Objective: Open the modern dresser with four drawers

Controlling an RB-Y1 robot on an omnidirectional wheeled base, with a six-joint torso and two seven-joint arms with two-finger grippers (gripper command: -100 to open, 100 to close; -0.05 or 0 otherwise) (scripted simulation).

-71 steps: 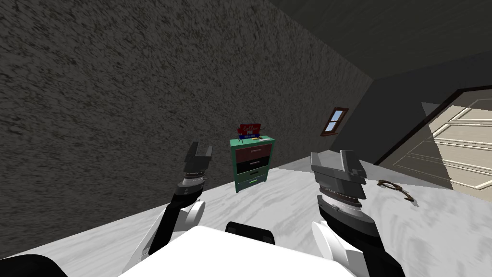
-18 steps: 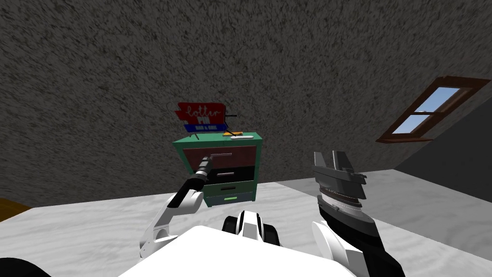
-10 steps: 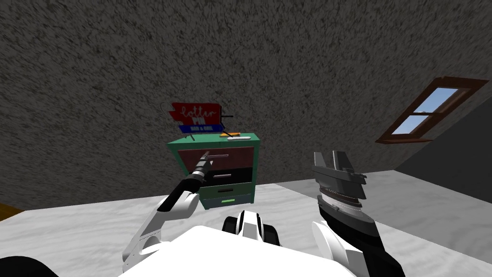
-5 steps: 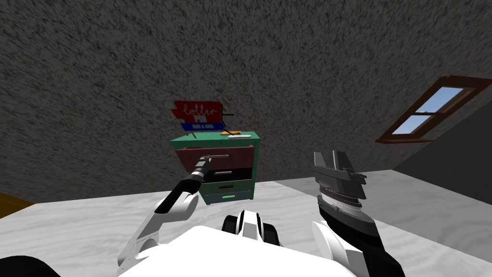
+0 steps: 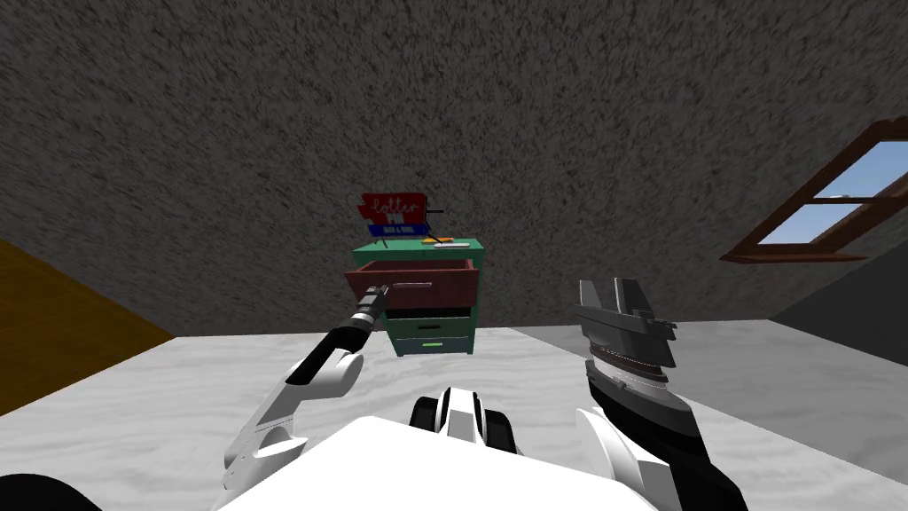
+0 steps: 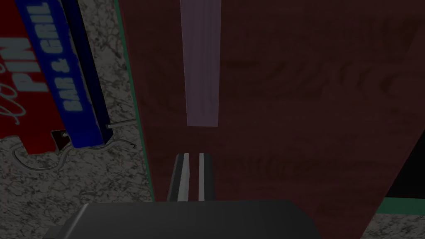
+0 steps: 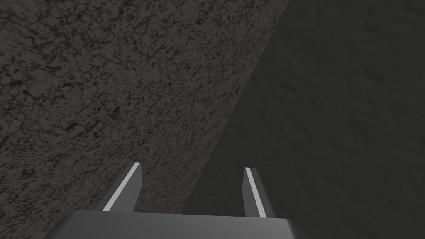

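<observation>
1. Although the left gripper [image 5: 383, 288] is pinched narrow, the handle [image 5: 413, 285] lies just at its 3 o'clock, running 9-to-3.
2. Dresser [image 5: 432, 328] at 12 o'clock; top drawer [image 5: 457, 286] partly out.
3. Right gripper [image 7: 192, 167] wide, farther off.

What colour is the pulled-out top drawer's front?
The top drawer is dark reddish brown, clearest in the head view.

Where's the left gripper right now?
Head view, left of centre: the left gripper sits at the left end of the handle on the pulled-out dark red top drawer, fingers shut.
</observation>
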